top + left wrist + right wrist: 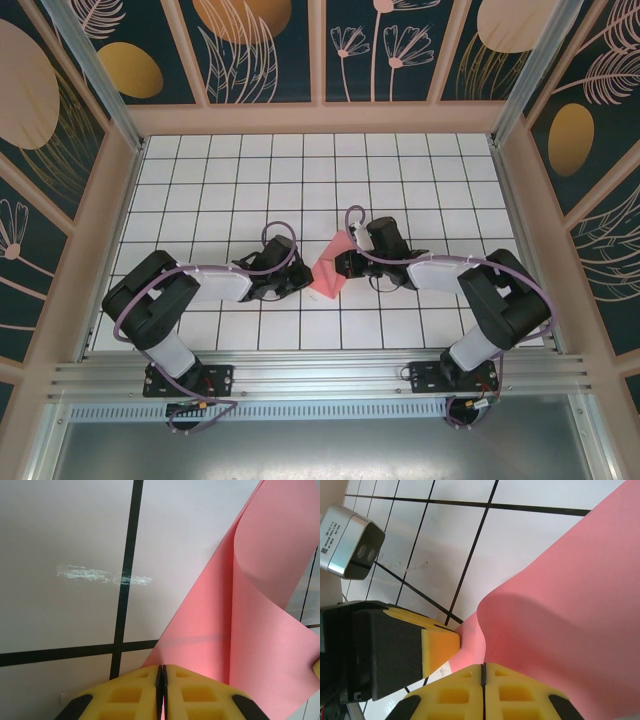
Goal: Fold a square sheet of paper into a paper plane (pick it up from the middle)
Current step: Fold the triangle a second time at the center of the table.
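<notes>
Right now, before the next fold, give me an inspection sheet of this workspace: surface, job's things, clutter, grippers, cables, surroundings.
Surface: white table with black grid lines; a whitish scuff across one line in the left wrist view.
Job's things: square sheet of paper, salmon pink, raised and curled between the two grippers; not yet a plane.
Clutter: nothing seen.
Grippers: left gripper shut, pinching the sheet at its edge; right gripper shut on the sheet, facing the left one.
Cables: purple cables loop over each wrist and run along the arms.
Surroundings: dark wall panels with plant patterns; aluminium rail along the near edge.
</notes>
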Available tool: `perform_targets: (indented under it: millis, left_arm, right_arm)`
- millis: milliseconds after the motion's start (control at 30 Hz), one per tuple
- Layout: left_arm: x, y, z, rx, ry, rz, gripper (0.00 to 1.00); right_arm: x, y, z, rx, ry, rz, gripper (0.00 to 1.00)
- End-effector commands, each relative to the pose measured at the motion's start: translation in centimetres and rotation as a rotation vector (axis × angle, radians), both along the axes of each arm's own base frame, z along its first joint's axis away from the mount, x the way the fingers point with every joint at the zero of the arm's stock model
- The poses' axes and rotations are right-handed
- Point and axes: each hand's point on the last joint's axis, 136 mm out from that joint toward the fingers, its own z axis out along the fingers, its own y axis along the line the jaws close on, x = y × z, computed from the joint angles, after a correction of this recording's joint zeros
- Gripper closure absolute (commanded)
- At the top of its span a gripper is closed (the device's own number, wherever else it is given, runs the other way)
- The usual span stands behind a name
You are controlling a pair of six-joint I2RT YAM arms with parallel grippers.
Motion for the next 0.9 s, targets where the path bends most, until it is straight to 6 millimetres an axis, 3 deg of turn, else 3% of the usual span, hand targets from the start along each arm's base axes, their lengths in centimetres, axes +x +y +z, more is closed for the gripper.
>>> perform_targets:
  millis: [0,567,633,867]
  left_arm:
    - [-2.0,2.3,-3.5,0.143,0.087,-0.007,0.86]
    - [-1.6,1.4,-2.8,0.123,0.074,-0.023,0.86]
    - [-1.8,1.6,-3.6,0.14,0.092,-0.025,0.86]
    - [-1.8,1.5,-3.4,0.142,0.09,-0.029,0.86]
  right_arm:
    - [-0.4,-0.1,0.2,0.0,-0.018,0.057,0.93]
    - [-1.3,-0.7,-1.4,0.034,0.063,0.018,0.91]
    - [-1.3,-0.8,-1.7,0.028,0.065,0.013,0.91]
    - [-1.0,-1.0,-1.9,0.007,0.043,0.008,0.91]
